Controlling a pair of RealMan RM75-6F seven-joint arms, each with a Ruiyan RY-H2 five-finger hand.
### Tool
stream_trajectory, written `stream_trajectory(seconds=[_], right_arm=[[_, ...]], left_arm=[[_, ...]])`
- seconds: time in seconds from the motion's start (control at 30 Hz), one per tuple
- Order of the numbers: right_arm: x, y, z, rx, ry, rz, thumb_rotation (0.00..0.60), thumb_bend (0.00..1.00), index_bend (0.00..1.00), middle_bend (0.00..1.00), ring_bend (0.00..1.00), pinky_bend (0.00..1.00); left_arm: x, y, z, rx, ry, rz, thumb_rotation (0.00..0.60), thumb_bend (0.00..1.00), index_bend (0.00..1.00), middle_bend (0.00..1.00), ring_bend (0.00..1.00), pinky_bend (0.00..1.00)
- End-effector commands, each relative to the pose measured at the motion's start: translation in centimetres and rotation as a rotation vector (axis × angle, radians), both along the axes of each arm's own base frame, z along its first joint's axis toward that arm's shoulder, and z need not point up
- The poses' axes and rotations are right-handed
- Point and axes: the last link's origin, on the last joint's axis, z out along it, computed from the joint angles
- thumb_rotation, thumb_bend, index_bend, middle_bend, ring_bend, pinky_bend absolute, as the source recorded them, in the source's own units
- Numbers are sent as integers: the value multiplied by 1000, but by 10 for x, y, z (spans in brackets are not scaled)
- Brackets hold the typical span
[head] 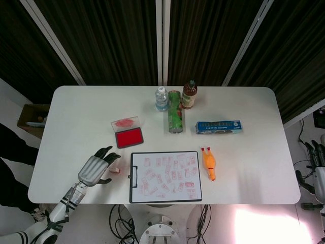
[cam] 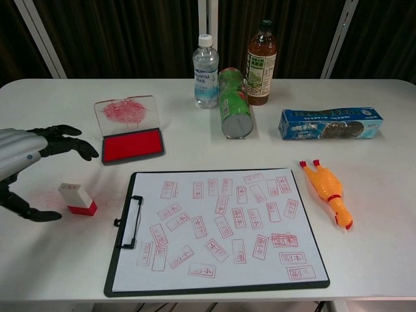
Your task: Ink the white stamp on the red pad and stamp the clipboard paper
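The white stamp (cam: 77, 198) with a red base lies on the table left of the clipboard (cam: 214, 227); in the head view the stamp (head: 115, 169) shows just past my left fingertips. The clipboard paper (head: 166, 176) carries several red stamp marks. Behind the stamp sits the red ink pad (cam: 132, 144) with its clear lid raised, also seen as the ink pad (head: 128, 137) from above. My left hand (cam: 29, 162) hovers open just left of the stamp, fingers spread, not touching it; the head view shows the left hand (head: 96, 166) likewise. My right hand (head: 319, 168) hangs open off the table's right edge.
At the back stand a water bottle (cam: 205, 73), a tea bottle (cam: 261, 64) and a green can (cam: 234, 112) lying on its side. A blue box (cam: 330, 123) lies at right. A rubber chicken (cam: 329, 191) rests beside the clipboard. A cardboard box (head: 31, 120) sits beyond the table's left edge.
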Motion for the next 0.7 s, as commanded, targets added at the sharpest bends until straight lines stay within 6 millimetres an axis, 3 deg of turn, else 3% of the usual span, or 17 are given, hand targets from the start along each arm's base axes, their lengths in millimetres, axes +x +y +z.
stream_trajectory(seconds=[0.03, 0.4, 0.7], right_arm=[[-1, 1, 1, -5, 0, 0, 600, 277, 0, 0, 0, 0], [-6, 0, 1, -17, -13, -25, 600, 303, 0, 0, 0, 0], [-7, -1, -2, -11, -14, -32, 600, 303, 0, 0, 0, 0]], left_arm=[[1, 4, -6, -11, 3, 1, 600, 154, 268, 296, 68, 166], [-1, 9, -12, 16, 34, 8, 600, 228, 411, 440, 92, 165], [-1, 10, -14, 12, 38, 10, 600, 313, 468, 490, 116, 165]])
